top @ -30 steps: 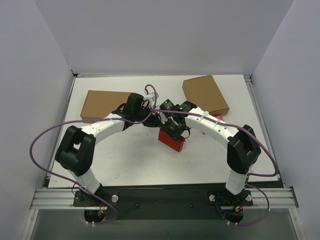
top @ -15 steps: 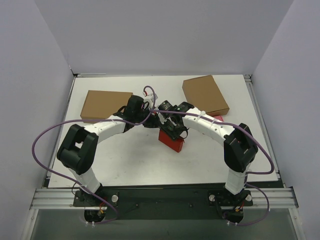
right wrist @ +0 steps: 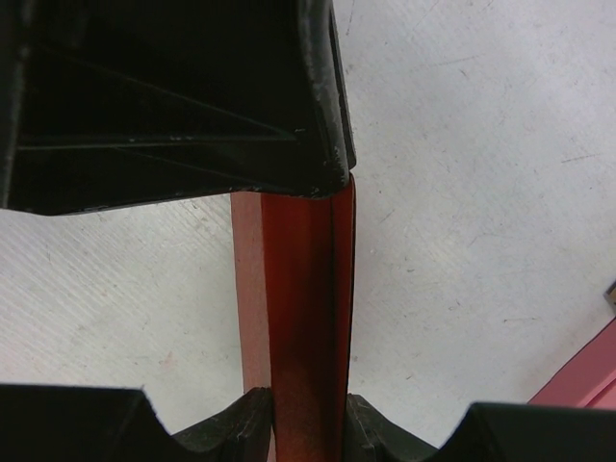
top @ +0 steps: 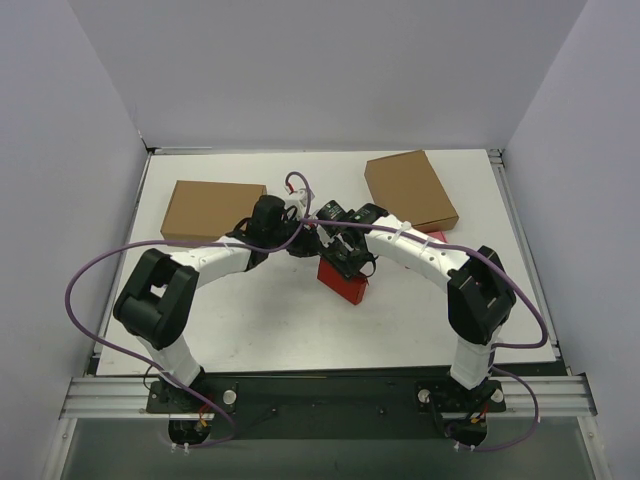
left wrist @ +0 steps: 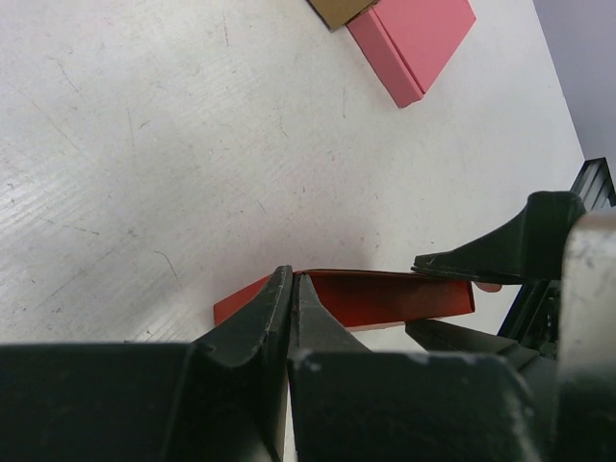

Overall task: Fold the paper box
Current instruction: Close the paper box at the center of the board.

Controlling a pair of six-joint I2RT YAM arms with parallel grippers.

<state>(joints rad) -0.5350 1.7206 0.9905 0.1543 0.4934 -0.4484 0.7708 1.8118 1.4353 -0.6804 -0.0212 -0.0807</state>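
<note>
The bright red thin cardboard box (top: 345, 284) lay near the middle of the white table (top: 270, 320), a little toward the right arm, and both arms bent inward and met above it.

The left gripper (left wrist: 292, 279) had its two black fingers pressed together. In the left wrist view their tips met at the upper edge of the red cardboard, so it seemed to pinch a thin wall of the box.

The right gripper (right wrist: 310, 412) was clamped on the other end of the same box. In the right wrist view the red cardboard stood narrow between its two fingertips (right wrist: 252, 416) and touched both. In this view the far end of the box disappeared under a large black body, probably the left gripper.

A flat brown cardboard box (top: 212, 208) lay at the left side of the table, partly behind the left arm. A second flat brown cardboard box (top: 410, 188) lay at the far right. A small flat pink box (left wrist: 412, 43) lay just beside this second brown box, well apart from the red one.
</note>
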